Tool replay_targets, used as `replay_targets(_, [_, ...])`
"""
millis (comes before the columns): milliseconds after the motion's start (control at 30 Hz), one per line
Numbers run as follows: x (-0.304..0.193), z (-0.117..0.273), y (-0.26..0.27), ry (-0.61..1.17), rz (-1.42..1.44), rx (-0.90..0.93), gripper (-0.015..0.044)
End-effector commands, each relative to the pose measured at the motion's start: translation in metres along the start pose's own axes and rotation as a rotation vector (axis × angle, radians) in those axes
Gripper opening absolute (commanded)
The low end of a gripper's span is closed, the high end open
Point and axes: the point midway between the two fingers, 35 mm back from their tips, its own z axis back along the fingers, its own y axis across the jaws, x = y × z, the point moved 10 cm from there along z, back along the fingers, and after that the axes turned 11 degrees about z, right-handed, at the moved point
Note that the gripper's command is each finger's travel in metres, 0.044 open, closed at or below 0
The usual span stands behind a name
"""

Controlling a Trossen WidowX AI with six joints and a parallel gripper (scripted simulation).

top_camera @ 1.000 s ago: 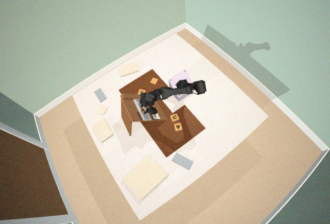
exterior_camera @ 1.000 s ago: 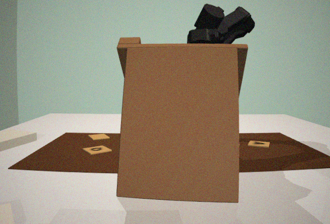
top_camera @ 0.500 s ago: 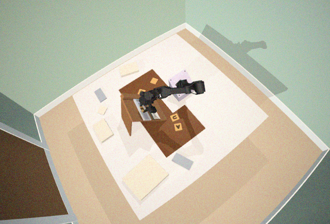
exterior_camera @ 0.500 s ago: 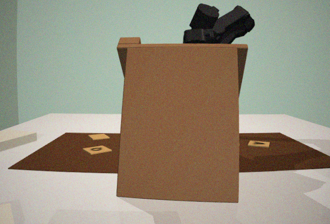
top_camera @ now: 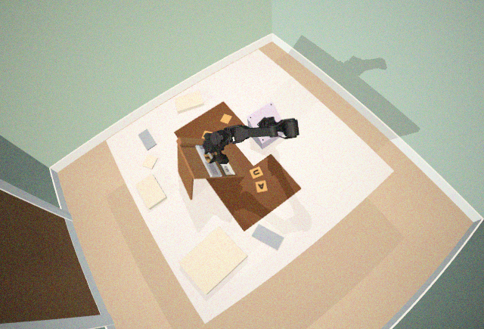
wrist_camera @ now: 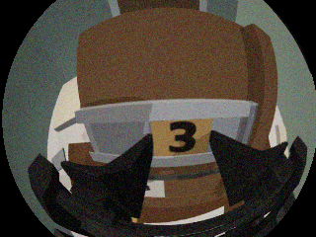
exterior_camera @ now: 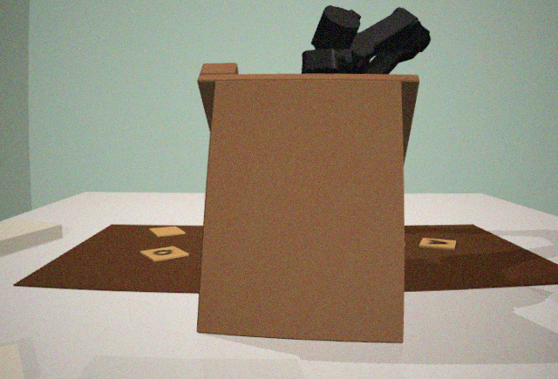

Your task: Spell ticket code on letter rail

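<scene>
So the board [top_camera: 187, 189] [exterior_camera: 302, 208] [wrist_camera: 163, 59] looks like plain brown wood or fibreboard to me, smooth and matt, and the back of it has no shine. The rail [top_camera: 214, 169] [wrist_camera: 197, 108] on it reads as grey metal or plastic, can't tell which, with a dull satin look. Tile "3" [wrist_camera: 182, 137] seems to be pale wood, flat and smooth, with matt black lettering. The gripper [wrist_camera: 182, 136] is black, plastic-looking and matt. The bench [top_camera: 320, 153] [exterior_camera: 135, 321] is smooth off-white, no gloss, and the dark brown mat [top_camera: 242, 204] [exterior_camera: 112, 262] is matt too, wood or cloth, hard to say. Ticket [wrist_camera: 157, 189] looks like white paper.
</scene>
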Motion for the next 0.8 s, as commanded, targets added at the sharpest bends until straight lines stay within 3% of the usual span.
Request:
replay_targets(0, [-0.002, -0.001, -0.005, 0.004, -0.001, 0.001, 0.0])
replay_targets(767, [-0.005, -0.001, -0.021, 0.004, -0.001, 0.001, 0.0])
